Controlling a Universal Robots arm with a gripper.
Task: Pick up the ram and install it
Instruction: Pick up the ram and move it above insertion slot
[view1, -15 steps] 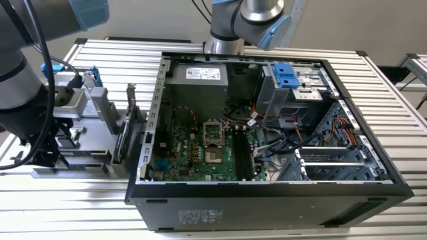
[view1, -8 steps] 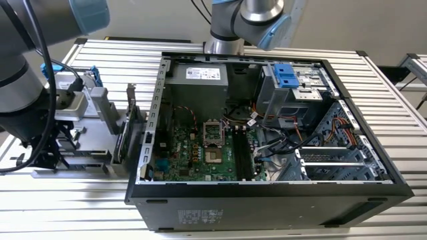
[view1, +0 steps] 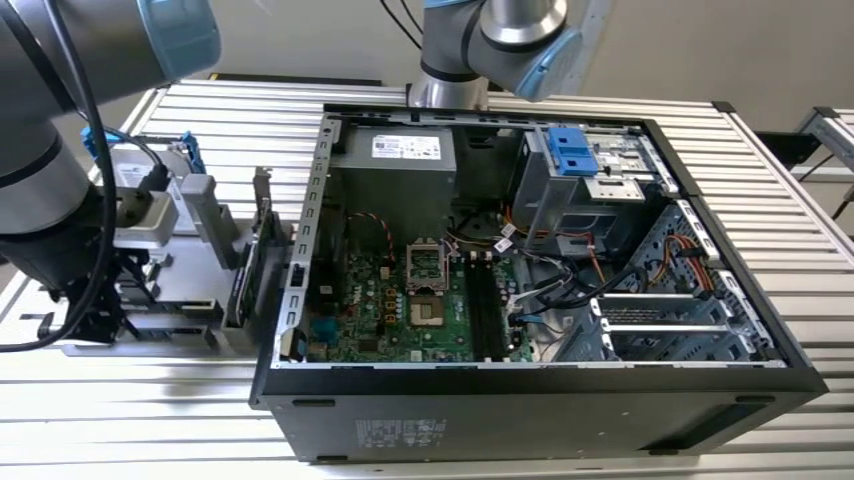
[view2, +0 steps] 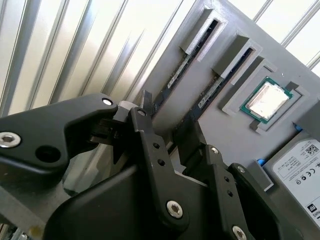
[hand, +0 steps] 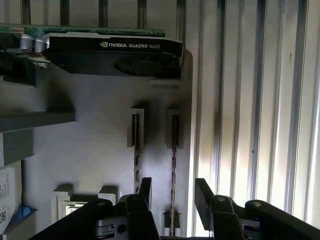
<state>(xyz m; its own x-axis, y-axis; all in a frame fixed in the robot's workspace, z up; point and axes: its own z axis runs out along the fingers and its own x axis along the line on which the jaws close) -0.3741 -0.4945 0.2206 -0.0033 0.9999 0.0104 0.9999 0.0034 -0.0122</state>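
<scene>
Two ram sticks stand on edge in slots of a grey parts holder (hand: 100, 130). In the first wrist view one ram stick (hand: 174, 150) runs straight between my open gripper (hand: 174, 196), and the other ram stick (hand: 136, 145) lies just outside one finger (hand: 145, 190). The second wrist view shows the same pair: one ram stick (view2: 220, 82) leads in between the fingers of the gripper (view2: 172, 131), beside the other ram stick (view2: 187, 65). Nothing is held. I cannot tell how high the fingertips are above the stick.
The holder also carries a graphics card (hand: 115, 52), a processor (view2: 265, 100) and a hard drive (view2: 300, 160). On the exterior view's right the open computer case (view1: 534, 400) lies on the slatted table (view1: 240, 110), its motherboard (view1: 400, 310) facing up. A second arm (view1: 494, 40) stands behind the case.
</scene>
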